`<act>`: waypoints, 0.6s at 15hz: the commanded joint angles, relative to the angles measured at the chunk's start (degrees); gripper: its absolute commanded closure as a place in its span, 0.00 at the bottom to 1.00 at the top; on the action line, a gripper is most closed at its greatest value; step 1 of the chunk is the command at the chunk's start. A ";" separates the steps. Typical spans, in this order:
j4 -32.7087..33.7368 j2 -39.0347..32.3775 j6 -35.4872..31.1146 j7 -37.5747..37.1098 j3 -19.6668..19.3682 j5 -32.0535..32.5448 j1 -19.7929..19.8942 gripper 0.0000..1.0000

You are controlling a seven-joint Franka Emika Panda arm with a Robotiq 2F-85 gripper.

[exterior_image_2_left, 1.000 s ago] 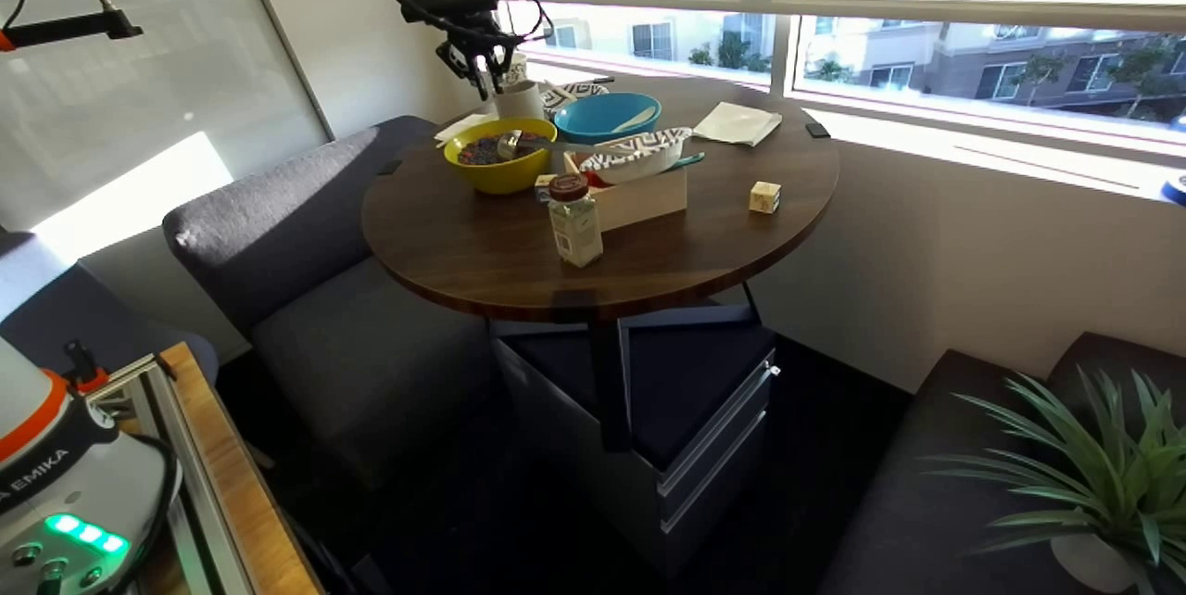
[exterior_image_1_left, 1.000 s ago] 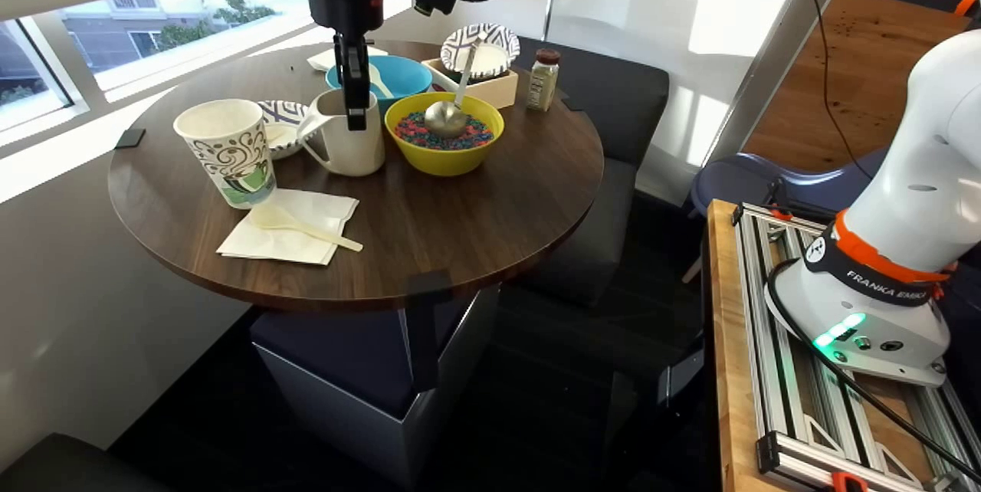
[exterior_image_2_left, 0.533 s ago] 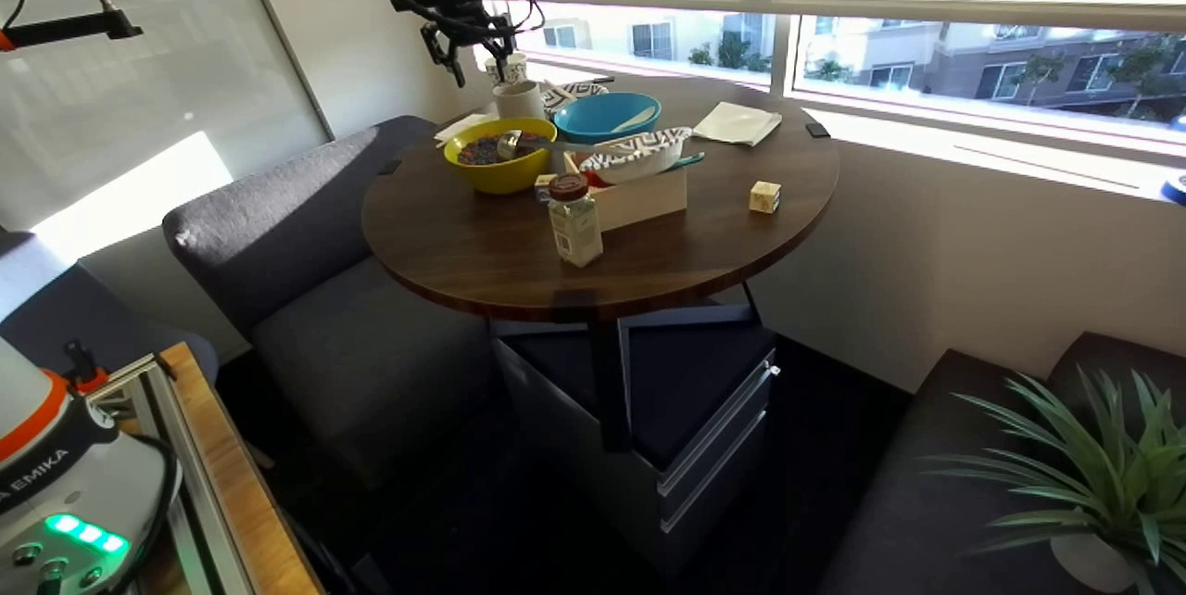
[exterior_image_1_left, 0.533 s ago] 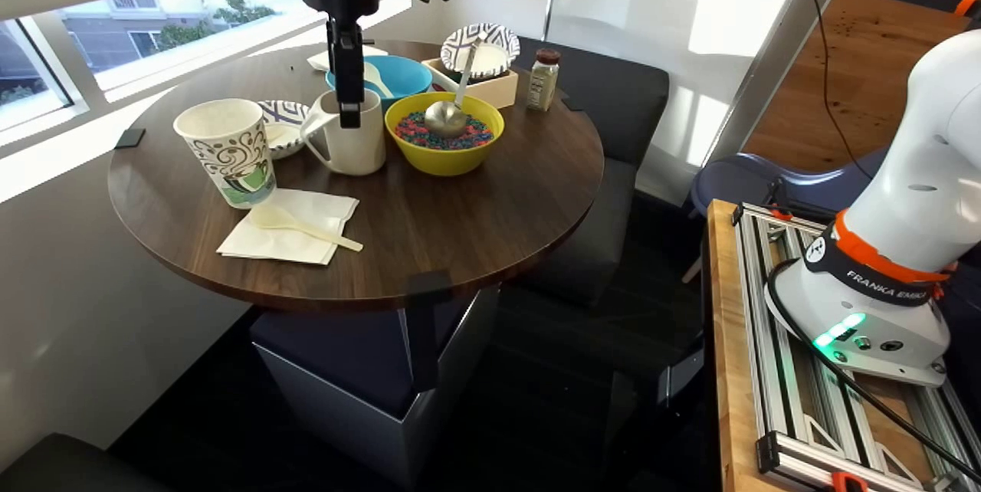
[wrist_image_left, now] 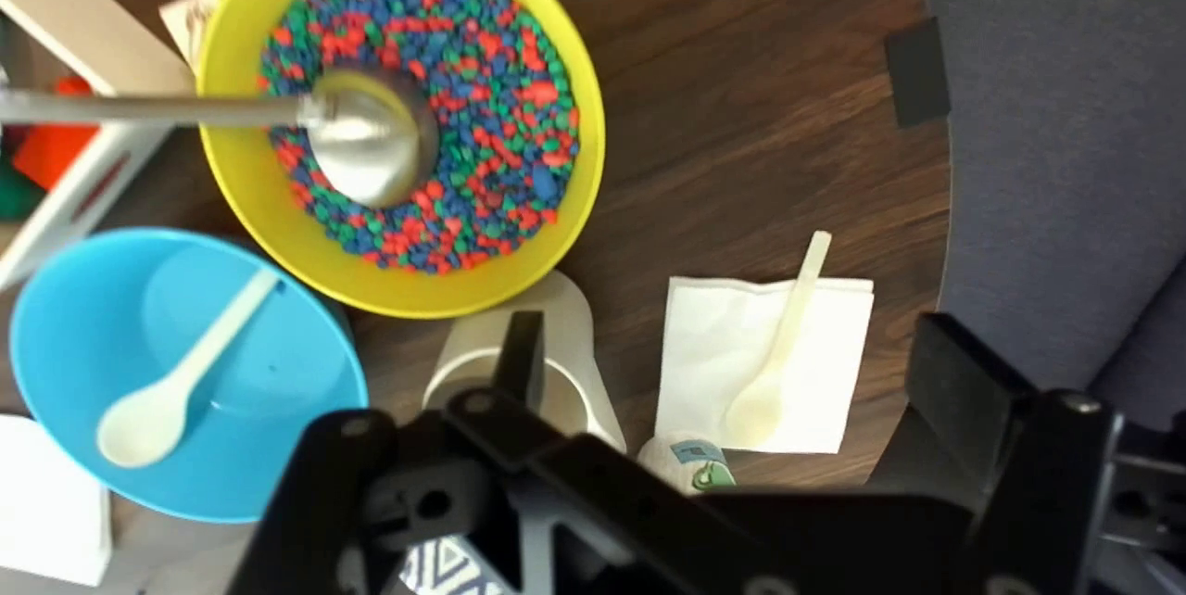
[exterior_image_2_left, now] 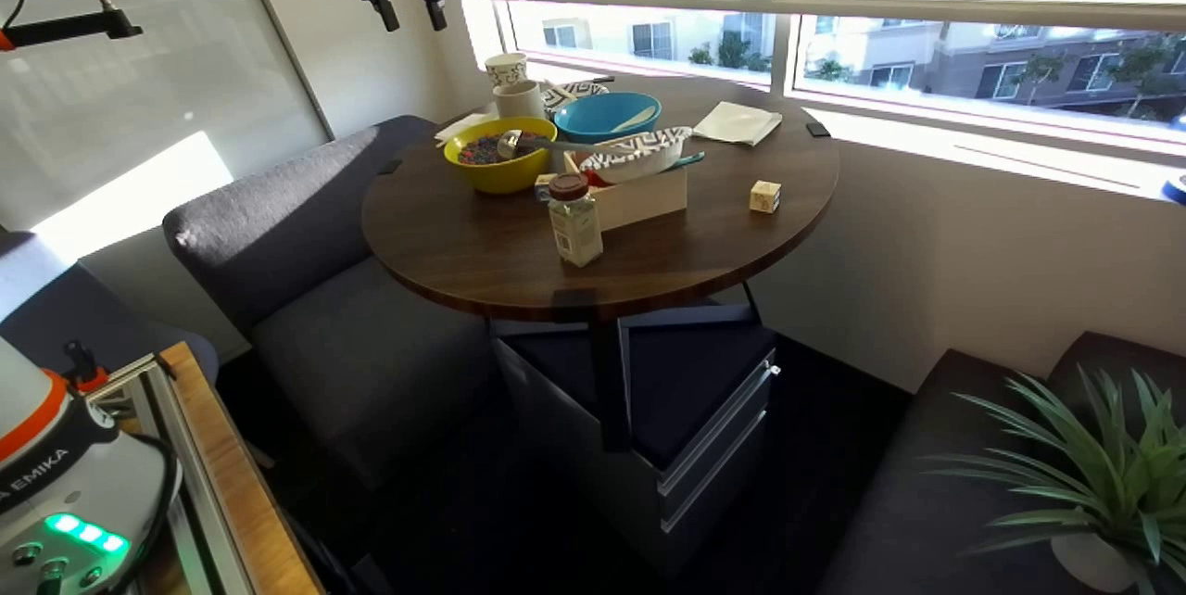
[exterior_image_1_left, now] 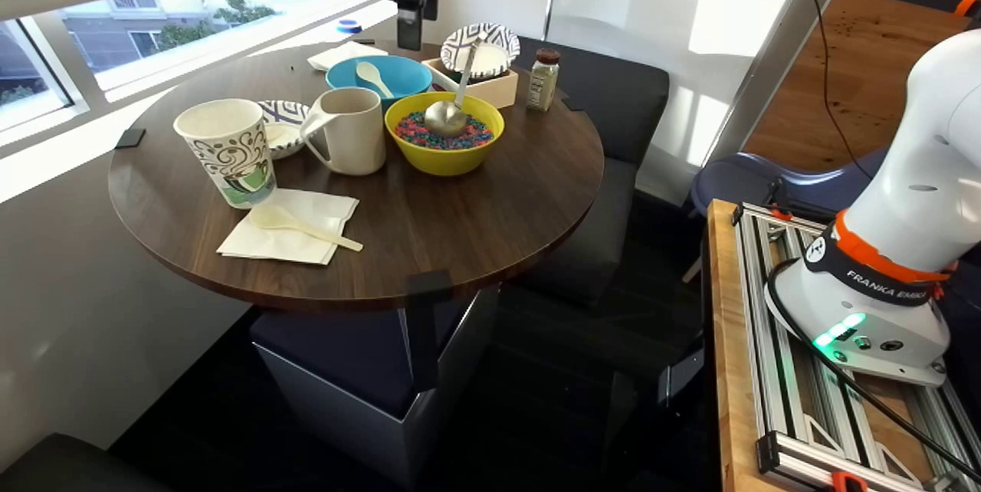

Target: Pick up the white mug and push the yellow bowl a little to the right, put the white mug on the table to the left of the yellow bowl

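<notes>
Upright on the brown table (exterior_image_1_left: 475, 239), the white mug (exterior_image_1_left: 359, 143) stands close beside the yellow bowl (exterior_image_1_left: 441, 162), to its left in an exterior view. Whether the two touch I cannot tell. The bowl holds small coloured bits and a metal ladle (exterior_image_1_left: 446, 119). High above the tabletop hangs my gripper (exterior_image_2_left: 414, 22), apart from both things, its fingers spread with nothing between them. In the wrist view the gripper (wrist_image_left: 737, 326) shows wide open, and one finger (wrist_image_left: 524, 359) hides part of the mug (wrist_image_left: 561, 312).
Left of the mug are a tall patterned cup (exterior_image_1_left: 234, 162) and a napkin (exterior_image_1_left: 306, 208) with a plastic spoon. Behind the bowls sit a light blue bowl (wrist_image_left: 278, 447) and a wooden box (exterior_image_2_left: 644, 204). A jar (exterior_image_2_left: 577, 234) stands near the table edge.
The gripper's fingers, close together at the mug's rim a second ago, have spread apart. The gripper has then risen away from the mug. Mug and yellow bowl have stayed in place.
</notes>
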State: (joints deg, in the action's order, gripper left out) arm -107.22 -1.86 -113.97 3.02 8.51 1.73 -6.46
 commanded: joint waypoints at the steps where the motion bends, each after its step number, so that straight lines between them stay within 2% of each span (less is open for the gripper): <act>1: -13.68 14.22 0.85 -10.31 -0.98 0.73 0.27 0.00; 4: -20.81 24.47 2.93 -17.89 -1.03 0.85 1.56 0.00; 5: -13.83 16.45 2.35 -13.36 -0.93 0.46 1.05 0.00; 7: -17.77 21.96 3.00 -15.63 -0.88 0.39 1.72 0.00; 9: -19.59 24.25 3.00 -16.30 -0.82 0.35 1.87 0.00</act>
